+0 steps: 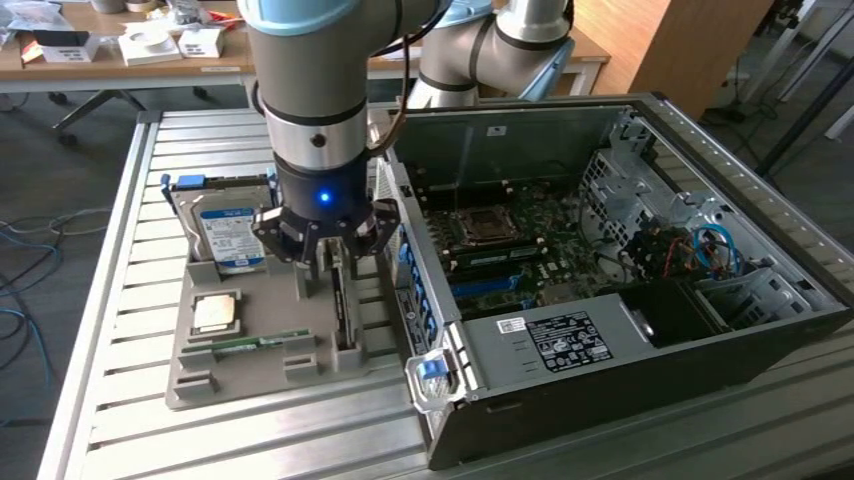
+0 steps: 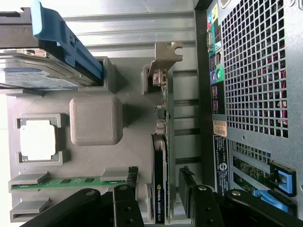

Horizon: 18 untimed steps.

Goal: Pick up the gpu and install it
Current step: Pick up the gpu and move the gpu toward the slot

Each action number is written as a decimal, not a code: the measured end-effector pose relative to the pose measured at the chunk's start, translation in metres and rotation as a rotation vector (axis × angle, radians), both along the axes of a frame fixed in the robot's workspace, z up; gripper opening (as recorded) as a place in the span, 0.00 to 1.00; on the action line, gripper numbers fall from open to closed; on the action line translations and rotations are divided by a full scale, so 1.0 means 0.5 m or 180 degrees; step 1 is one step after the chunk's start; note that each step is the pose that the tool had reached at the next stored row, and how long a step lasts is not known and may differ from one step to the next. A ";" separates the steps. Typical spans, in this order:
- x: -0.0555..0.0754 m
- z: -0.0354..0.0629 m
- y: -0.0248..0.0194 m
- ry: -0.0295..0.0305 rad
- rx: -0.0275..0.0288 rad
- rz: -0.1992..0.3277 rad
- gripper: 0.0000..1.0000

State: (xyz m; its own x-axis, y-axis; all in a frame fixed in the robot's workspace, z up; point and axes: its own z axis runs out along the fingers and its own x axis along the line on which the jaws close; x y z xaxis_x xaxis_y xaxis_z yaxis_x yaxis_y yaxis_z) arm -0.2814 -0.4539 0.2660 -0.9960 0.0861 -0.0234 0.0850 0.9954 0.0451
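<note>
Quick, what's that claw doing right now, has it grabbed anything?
Gripper: open, one finger on each side of the upright gpu, nothing held.

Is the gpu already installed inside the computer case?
No, the gpu stands on edge in the gray holder, outside the computer case.

A slatted metal tabletop with raised side rails fills the foreground. Beyond the tabletop's far edge runs a light wooden desk carrying small white boxes and other clutter. Under that desk are the dark legs of a chair base. Past the tabletop's far corner, on the exterior view's right, stands a tall wooden panel. Grey floor lies beside the tabletop on the exterior view's left, with loose cables strewn over it. The light is even, without hard shadows.
</note>
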 end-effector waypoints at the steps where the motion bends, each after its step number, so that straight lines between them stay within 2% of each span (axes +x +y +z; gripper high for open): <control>1: 0.000 0.000 0.0000 0.0000 0.0000 0.0000 0.47; 18: 0.000 -0.039 -0.0008 0.0000 0.0000 0.0001 0.47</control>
State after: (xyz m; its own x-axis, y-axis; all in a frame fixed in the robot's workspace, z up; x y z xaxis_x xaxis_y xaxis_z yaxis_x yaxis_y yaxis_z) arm -0.2813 -0.4543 0.2464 -0.9960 0.0859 -0.0233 0.0848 0.9954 0.0451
